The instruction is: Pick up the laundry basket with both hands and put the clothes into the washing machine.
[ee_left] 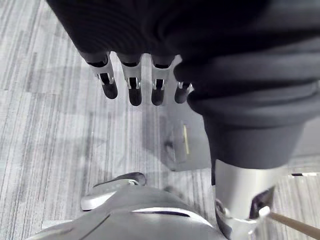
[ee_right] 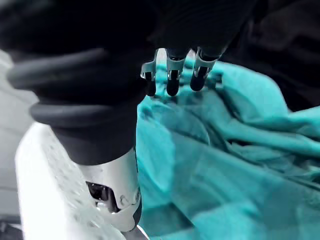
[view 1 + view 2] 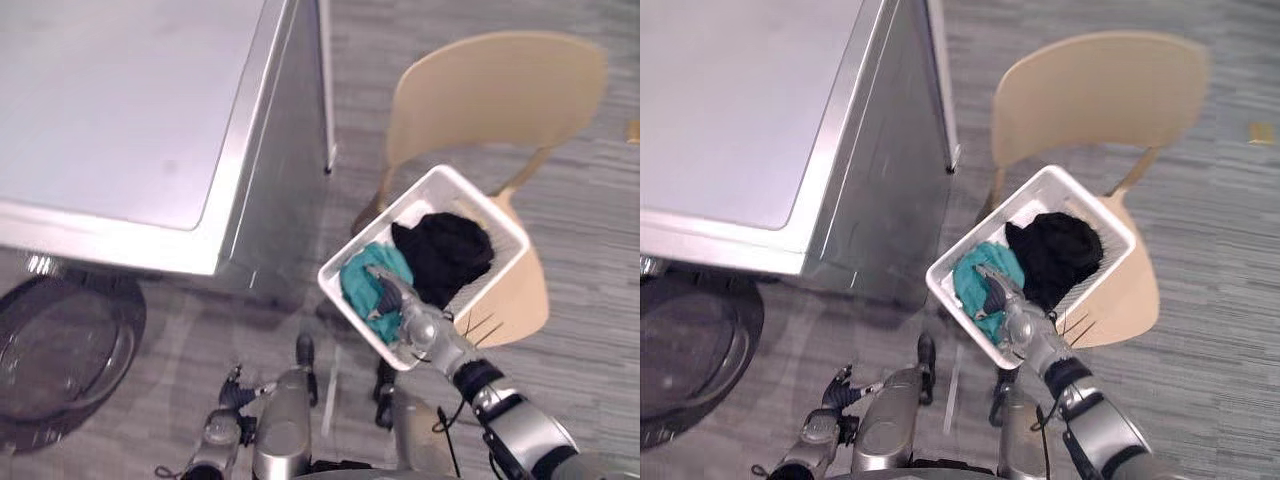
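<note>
Head views: the laundry basket [image 3: 440, 178] sits on a beige chair [image 3: 500, 90] beside the washing machine [image 3: 130, 110], with open floor [image 3: 590, 200] around the chair. The right hand [image 3: 405, 310] reaches over the basket's near rim above a teal garment [image 3: 358, 280], next to a black garment [image 3: 445, 250].

Left wrist view: the left hand [image 1: 134, 82] hangs over the floor, fingers straight and empty.

Right wrist view: the right hand's fingers [image 2: 172, 80] are extended and slightly spread over the teal cloth, gripping nothing.

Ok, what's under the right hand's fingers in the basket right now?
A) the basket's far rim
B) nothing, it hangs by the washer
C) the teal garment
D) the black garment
C: the right hand reaches into the laundry basket and its fingertips sit over the teal garment; the black garment lies beside it.
</note>
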